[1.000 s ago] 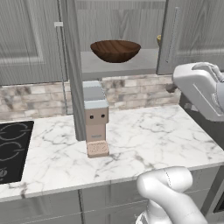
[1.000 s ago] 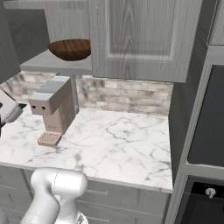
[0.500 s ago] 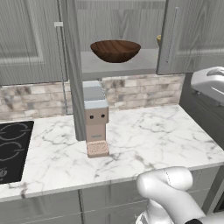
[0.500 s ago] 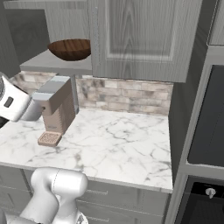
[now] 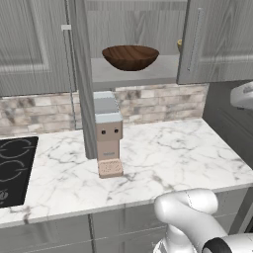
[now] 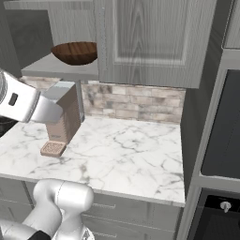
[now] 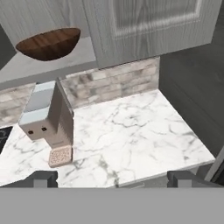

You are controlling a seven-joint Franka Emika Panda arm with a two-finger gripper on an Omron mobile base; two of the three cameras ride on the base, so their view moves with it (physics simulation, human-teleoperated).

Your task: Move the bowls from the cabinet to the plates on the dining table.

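The dark brown wood-grain bowl [image 5: 130, 57] [image 6: 75, 52] [image 7: 49, 43] rests on the lower shelf of the open grey wall cabinet [image 5: 143, 74]. The rim of the pale yellow-olive bowl [image 5: 180, 45] peeks out behind the cabinet's right door [image 5: 217, 39]. My gripper [image 7: 114, 179] is open, its fingertips [image 7: 41, 178] wide apart with nothing between them. It hangs well back from the cabinet, above the counter's front edge. The plates and the dining table are out of view.
A coffee machine [image 5: 108, 131] [image 7: 48, 118] stands on the marble counter [image 5: 163, 158] below the bowl. A black hob [image 5: 12, 168] lies at the left. The left cabinet door [image 5: 81, 84] stands edge-on. A dark oven column [image 6: 225, 131] rises at the right.
My arm has swung: its white link slid toward the right edge of the left base view and came in from the left of the right base view. The bowls have stayed put.
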